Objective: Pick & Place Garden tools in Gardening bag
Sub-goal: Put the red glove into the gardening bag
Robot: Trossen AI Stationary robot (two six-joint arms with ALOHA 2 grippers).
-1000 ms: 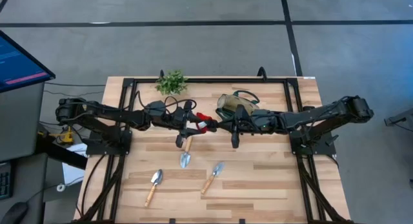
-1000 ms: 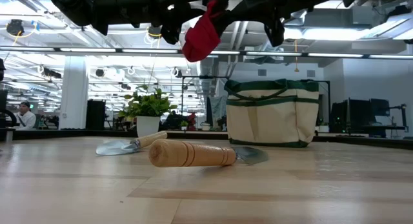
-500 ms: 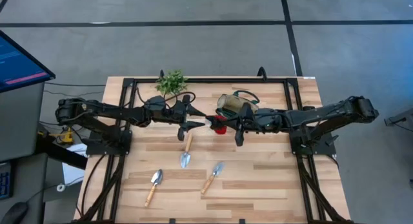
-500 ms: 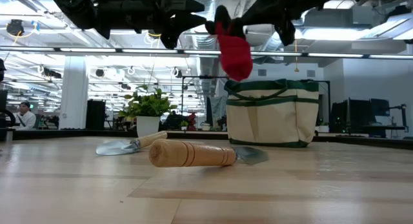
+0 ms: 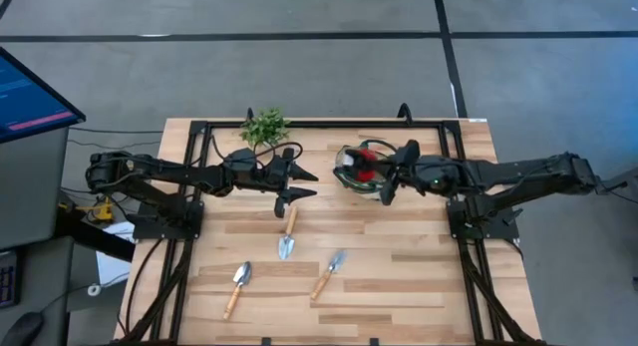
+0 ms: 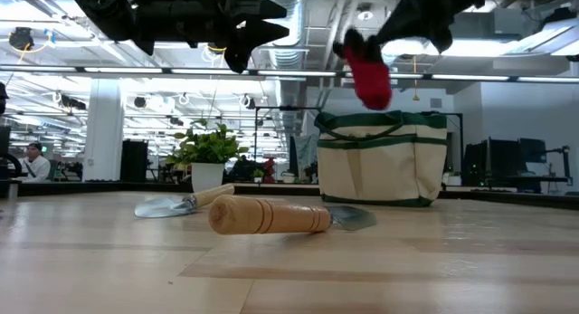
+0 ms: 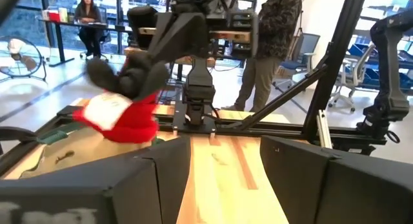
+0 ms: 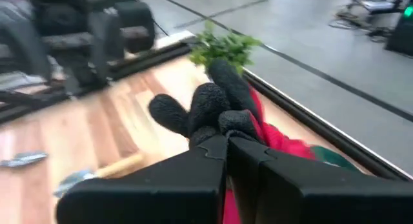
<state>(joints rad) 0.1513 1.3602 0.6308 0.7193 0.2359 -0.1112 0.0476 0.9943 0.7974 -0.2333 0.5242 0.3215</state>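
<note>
A red-and-black glove hangs from my right gripper over the mouth of the beige, green-trimmed gardening bag. The bag stands upright at the table's far middle. My left gripper hovers open and empty left of the bag; its fingers frame bare table in the left wrist view. Three wooden-handled trowels lie flat on the near half of the table. My right gripper pinches the glove between its two shut fingers, coming from the table's right and slanting down. The black glove fingers stick out past the fingertips and the red part shows beside them. The glove hangs clear above the bag's rim.
A small potted plant stands at the far edge, left of the bag. A black frame runs along the table's far and side edges. People stand and sit in the room beyond the table.
My right gripper has carried the glove away from my left gripper, toward the table's right edge and slightly up, and now holds it over the bag. The wrist has tipped, and the glove has swung from the table's middle to above the bag's mouth.
</note>
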